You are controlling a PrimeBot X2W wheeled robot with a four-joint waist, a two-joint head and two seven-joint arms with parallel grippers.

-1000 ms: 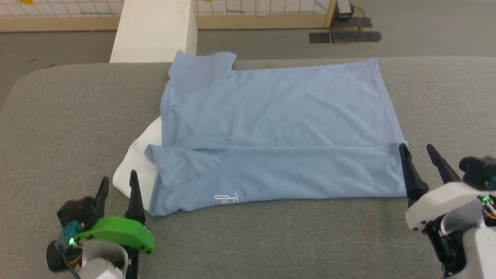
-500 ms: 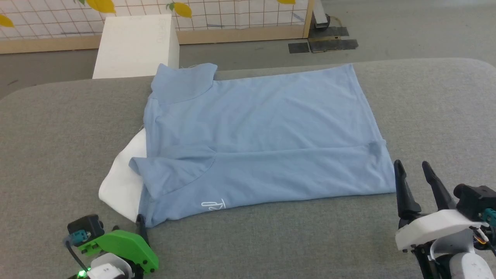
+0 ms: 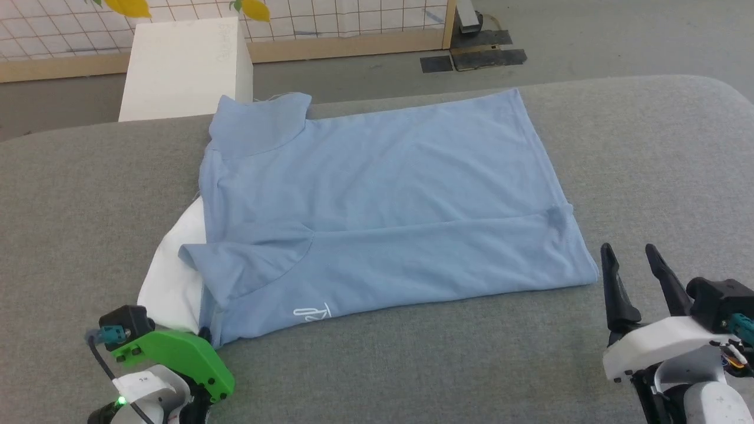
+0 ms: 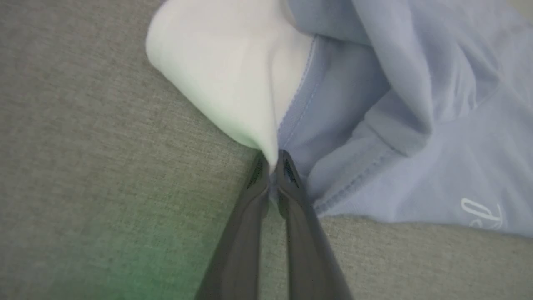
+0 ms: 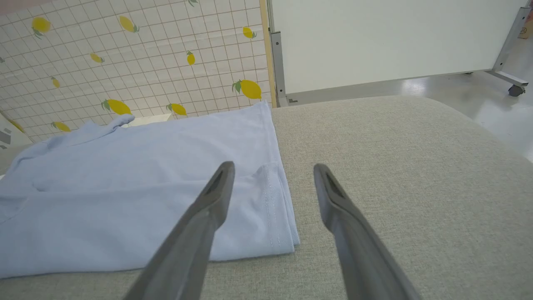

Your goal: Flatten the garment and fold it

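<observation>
L jaws now closed, pinching garment [image 4: 354,104] edge

My head camera looks forward and down from above the near side of the grey table [image 3: 412,365], far enough back to take in the whole garment [image 3: 383,206]. The left wrist camera sits very close, looking along my left hand [image 4: 272,162] at the garment's white-and-blue corner. The right wrist camera looks low across the table past my right hand [image 5: 273,166] toward the lemon-patterned screen [image 5: 125,62]. It shares the garment's right edge with the head view.
</observation>
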